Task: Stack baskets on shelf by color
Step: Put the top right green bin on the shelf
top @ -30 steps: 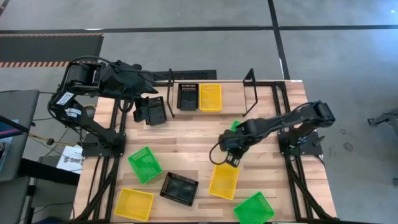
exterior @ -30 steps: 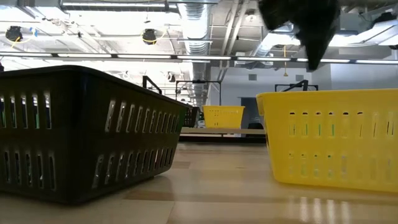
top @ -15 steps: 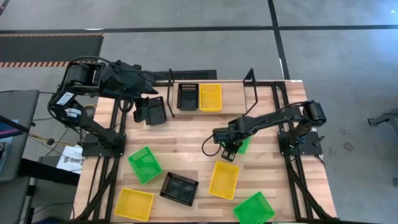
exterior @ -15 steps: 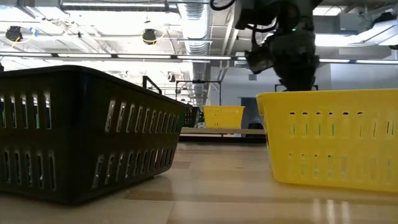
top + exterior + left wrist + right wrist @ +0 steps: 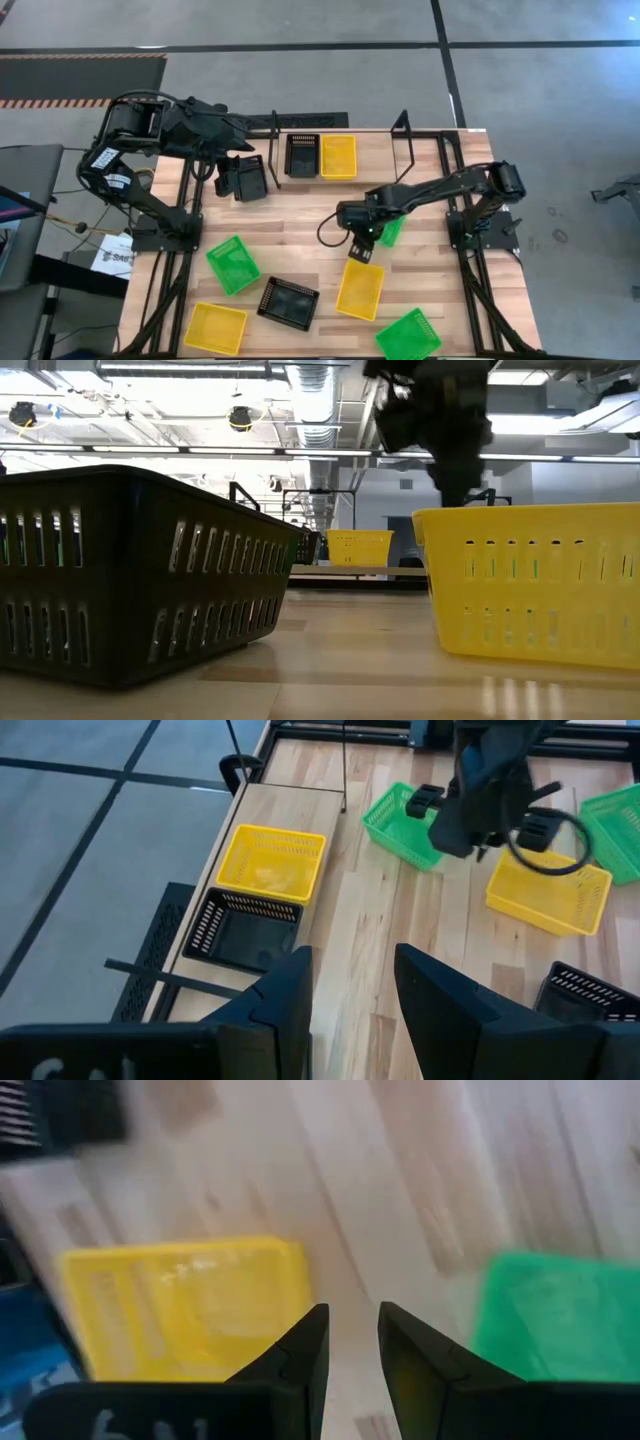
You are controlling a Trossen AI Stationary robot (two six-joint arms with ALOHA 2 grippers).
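The right gripper [image 5: 359, 250], fingers parted and empty, is held just above the near yellow mesh-sided plastic basket's [image 5: 360, 289] rim.

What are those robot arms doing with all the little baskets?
They are sorting baskets by color onto a shelf. A black basket and a yellow basket sit side by side there already. The right gripper hangs empty over the middle of the table, just above another yellow basket and beside a green basket. The left gripper waits near the shelf, beside another black basket. More baskets lie loose on the table.
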